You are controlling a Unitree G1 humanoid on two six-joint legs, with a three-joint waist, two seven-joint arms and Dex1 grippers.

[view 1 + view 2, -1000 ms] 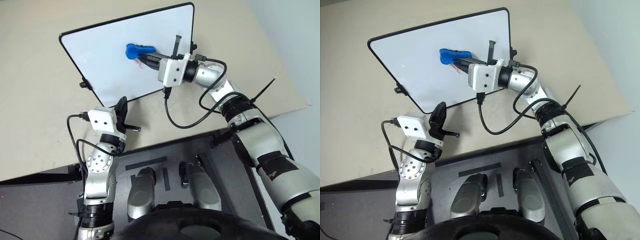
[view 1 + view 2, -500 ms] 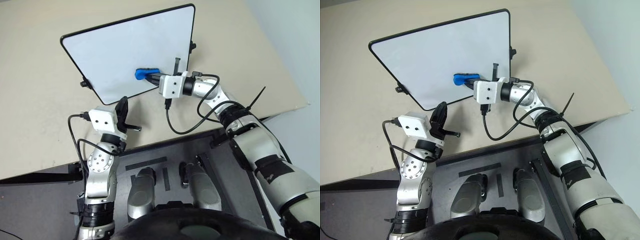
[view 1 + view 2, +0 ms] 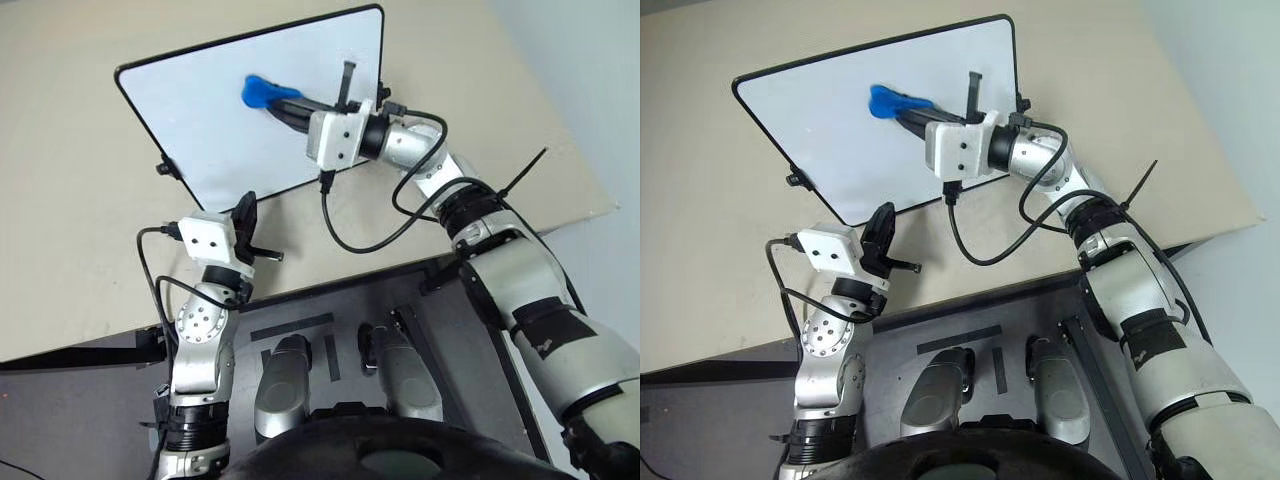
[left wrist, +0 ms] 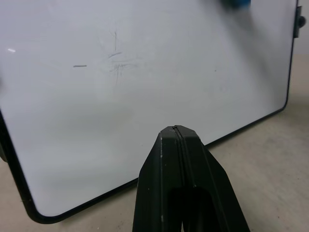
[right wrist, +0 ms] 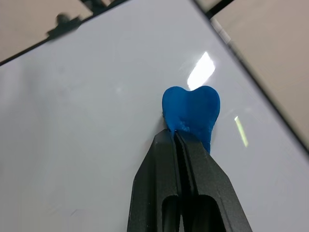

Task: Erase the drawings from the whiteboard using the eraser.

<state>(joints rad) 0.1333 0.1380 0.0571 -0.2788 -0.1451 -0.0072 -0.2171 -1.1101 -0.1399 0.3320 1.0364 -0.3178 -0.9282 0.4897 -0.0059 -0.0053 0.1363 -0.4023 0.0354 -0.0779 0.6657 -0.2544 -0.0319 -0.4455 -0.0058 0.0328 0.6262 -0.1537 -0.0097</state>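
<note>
Right claw (image 5: 179, 137) pinches the soft, lobed blue eraser (image 3: 262, 91) against the glossy whiteboard (image 3: 200, 110), upper middle. Left claw (image 4: 176, 140) is pressed together, near the board's near edge on the beige tabletop (image 3: 70, 240).

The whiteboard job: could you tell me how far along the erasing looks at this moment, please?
Mostly done, it seems: no red drawings are visible on the whiteboard. In hand: the right gripper, shut on the eraser, presses it against the board's upper middle. Left: faint grey streaks show in the left wrist view; anything under the eraser is hidden. The left gripper is shut, just in front of the board's lower edge.
</note>
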